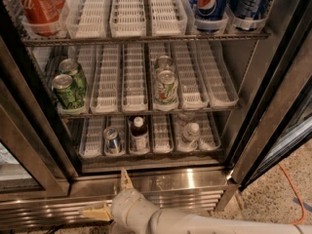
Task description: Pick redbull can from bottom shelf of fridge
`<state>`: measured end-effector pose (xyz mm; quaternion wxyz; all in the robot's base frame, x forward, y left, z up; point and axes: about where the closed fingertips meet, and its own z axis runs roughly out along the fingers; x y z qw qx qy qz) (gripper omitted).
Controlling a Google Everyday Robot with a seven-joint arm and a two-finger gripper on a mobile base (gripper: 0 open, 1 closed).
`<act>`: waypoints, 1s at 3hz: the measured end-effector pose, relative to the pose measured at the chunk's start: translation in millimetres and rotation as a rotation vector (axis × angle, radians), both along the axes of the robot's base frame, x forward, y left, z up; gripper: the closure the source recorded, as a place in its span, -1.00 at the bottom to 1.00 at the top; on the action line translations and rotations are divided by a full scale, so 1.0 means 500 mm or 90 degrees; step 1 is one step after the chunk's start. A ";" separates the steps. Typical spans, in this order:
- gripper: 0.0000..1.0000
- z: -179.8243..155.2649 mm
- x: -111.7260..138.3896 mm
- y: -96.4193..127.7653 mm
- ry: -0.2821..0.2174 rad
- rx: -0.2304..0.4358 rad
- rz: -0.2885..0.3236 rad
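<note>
The fridge (273, 111) stands open before me, its steel grille base at the bottom. On the bottom shelf (151, 152) the redbull can (112, 139), slim and silver with a shiny top, stands upright in the second lane from the left. My gripper (111, 196) is below the shelf, in front of the steel base and a little below the can. Its two tan fingers (126, 178) are spread apart and hold nothing. The white arm runs off to the lower right.
A brown bottle with a white cap (139, 133) stands just right of the can, and a clear bottle (191, 132) further right. A few green cans (68, 87) (165, 84) stand on the middle rack. Coke cans (36, 6) and Pepsi cans (210, 4) stand on top. An orange cable (292, 189) lies on the floor.
</note>
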<state>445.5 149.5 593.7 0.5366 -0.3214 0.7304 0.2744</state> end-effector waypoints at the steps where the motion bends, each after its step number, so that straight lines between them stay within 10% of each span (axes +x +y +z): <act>1: -1.00 -0.014 0.041 0.031 -0.020 0.015 -0.045; 3: -1.00 -0.004 0.109 0.074 -0.073 0.039 -0.131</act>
